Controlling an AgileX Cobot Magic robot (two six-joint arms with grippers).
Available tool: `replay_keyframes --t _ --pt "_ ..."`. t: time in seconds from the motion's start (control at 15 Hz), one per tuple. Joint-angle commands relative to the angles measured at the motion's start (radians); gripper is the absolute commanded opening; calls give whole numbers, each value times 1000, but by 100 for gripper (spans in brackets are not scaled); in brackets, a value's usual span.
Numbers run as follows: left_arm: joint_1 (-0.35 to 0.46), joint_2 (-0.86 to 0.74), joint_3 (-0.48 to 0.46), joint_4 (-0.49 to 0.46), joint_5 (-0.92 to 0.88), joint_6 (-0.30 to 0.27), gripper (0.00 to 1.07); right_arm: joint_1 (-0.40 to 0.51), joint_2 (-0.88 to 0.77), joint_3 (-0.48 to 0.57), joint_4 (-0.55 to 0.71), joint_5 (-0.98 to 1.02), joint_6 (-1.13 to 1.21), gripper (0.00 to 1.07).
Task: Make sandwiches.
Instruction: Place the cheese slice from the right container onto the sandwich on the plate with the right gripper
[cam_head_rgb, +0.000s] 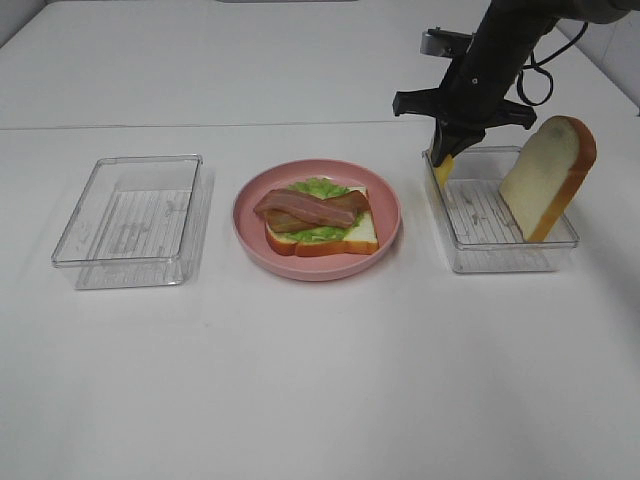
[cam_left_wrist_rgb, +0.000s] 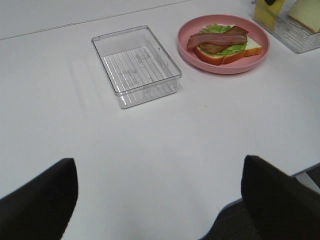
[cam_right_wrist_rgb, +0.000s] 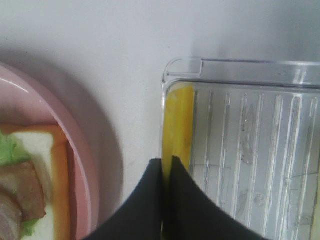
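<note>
I see the right claw (cam_right_wrist_rgb: 166, 162) pinched shut on the cheese (cam_right_wrist_rgb: 180, 120), which stands on edge at the right tray's (cam_head_rgb: 500, 255) 9 o'clock wall. Loose bread (cam_head_rgb: 548, 175) leans at its 3 o'clock. Left claw (cam_left_wrist_rgb: 159, 165) gapes open. On the plate (cam_head_rgb: 245, 215), at 9 o'clock from the tray: base bread (cam_head_rgb: 355, 235), lettuce (cam_head_rgb: 318, 187), bacon (cam_head_rgb: 305, 208).

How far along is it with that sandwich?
Done: on the pink plate lie a bread slice, lettuce and bacon.
In hand: the right gripper looks shut on the upright cheese slice at the wall of the right tray. The cheese is not lifted out yet.
Left: cheese onto the stack, then the second bread slice, leaning in that tray, on top.
</note>
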Motion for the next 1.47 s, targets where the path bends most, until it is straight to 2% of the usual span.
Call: replay_keyframes --t 0.07,0.33,0.47,0.67,0.73,0.8,1.13,1.47 --pt "-3 -19 2 5 -9 -4 84 -3 -44 -4 -12 4 -6 0" --pt "-3 -19 2 5 -9 -4 84 -1 -158 -4 -2 54 -6 0" --pt "-3 -19 2 5 -9 -4 84 -1 -212 -4 45 90 -14 0" --pt "-3 -19 2 5 -9 -4 84 12 -244 -2 251 135 -85 0" --pt "-3 -19 2 5 -9 -4 84 14 -244 2 274 134 -98 0" --pt "-3 -19 2 5 -9 -4 84 65 -243 28 331 96 -119 0" --pt "-3 -19 2 5 -9 -4 84 212 -167 57 403 -38 -119 0" --pt "-3 -19 2 5 -9 -4 84 257 -39 57 478 -97 -118 0"
